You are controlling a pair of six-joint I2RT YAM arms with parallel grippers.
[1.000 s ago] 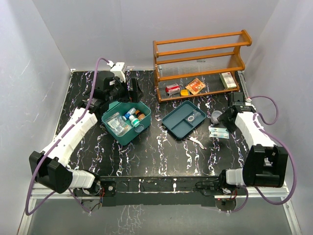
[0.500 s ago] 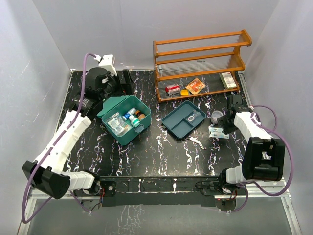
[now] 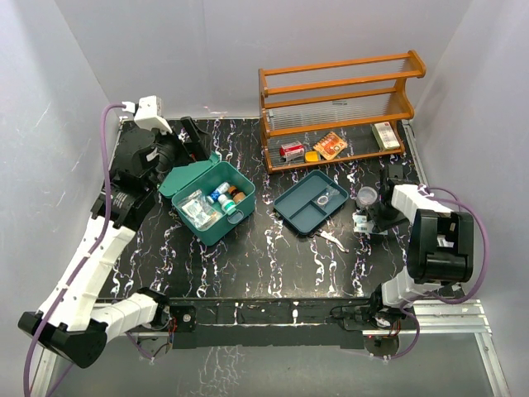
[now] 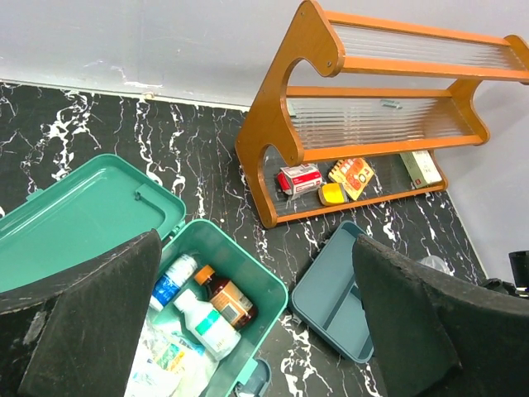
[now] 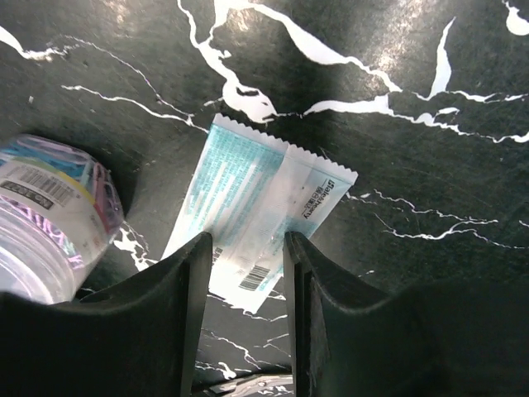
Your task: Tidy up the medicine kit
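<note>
Black marbled table (image 3: 273,265) carries the medicine kit (image 3: 223,231) left of centre in the overhead view, with its lid thrown back and bottles (image 4: 215,302) and packets inside. The left gripper (image 4: 256,241) hangs above it, fingers spread wide and holding nothing. The right gripper (image 5: 246,240), at the right of the frame, straddles one end of a flat sachet (image 5: 248,198); whether it pinches the sachet I cannot tell. The kit looks like stiff, smooth, fairly light plastic, best taken by a wall rim or the lid's edge.
</note>
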